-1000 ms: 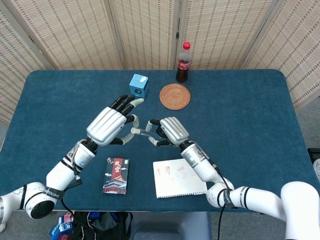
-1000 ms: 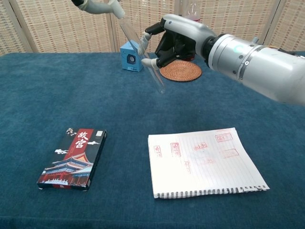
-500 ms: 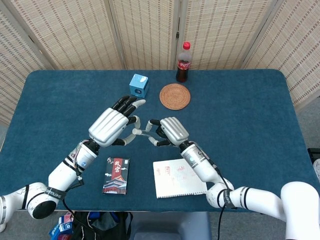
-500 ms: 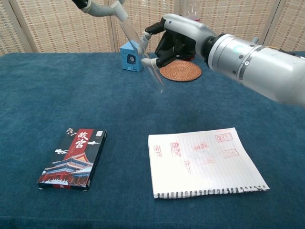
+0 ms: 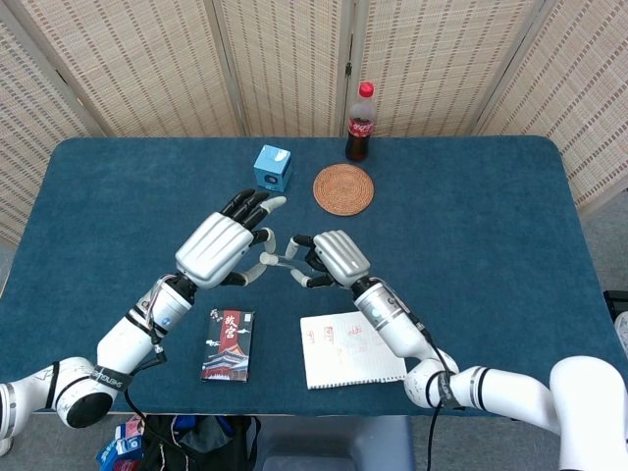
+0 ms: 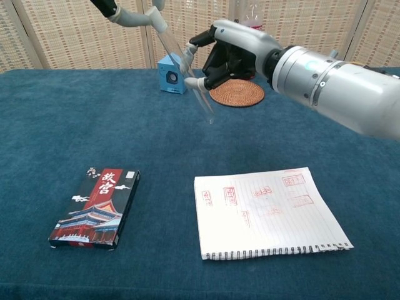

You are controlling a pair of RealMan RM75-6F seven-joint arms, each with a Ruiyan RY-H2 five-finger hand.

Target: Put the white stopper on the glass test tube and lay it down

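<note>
The glass test tube (image 6: 195, 84) hangs tilted above the table, and my right hand (image 6: 229, 51) pinches it near its middle. In the head view the test tube (image 5: 284, 261) spans the gap between both hands. The white stopper (image 5: 264, 259) sits at the tube's upper end, pinched by my left hand (image 5: 219, 247). Only the fingers of my left hand (image 6: 132, 15) show at the top of the chest view, where the white stopper (image 6: 159, 25) meets the tube's mouth. How deep the stopper sits I cannot tell.
A dark illustrated box (image 6: 96, 209) lies front left and an open notebook (image 6: 269, 211) front right. Behind the hands stand a blue cube (image 6: 171, 74), a woven coaster (image 6: 237, 93) and a cola bottle (image 5: 360, 123).
My left hand has stayed almost still at the tube's upper end. The right hand and the tube have hardly moved.
</note>
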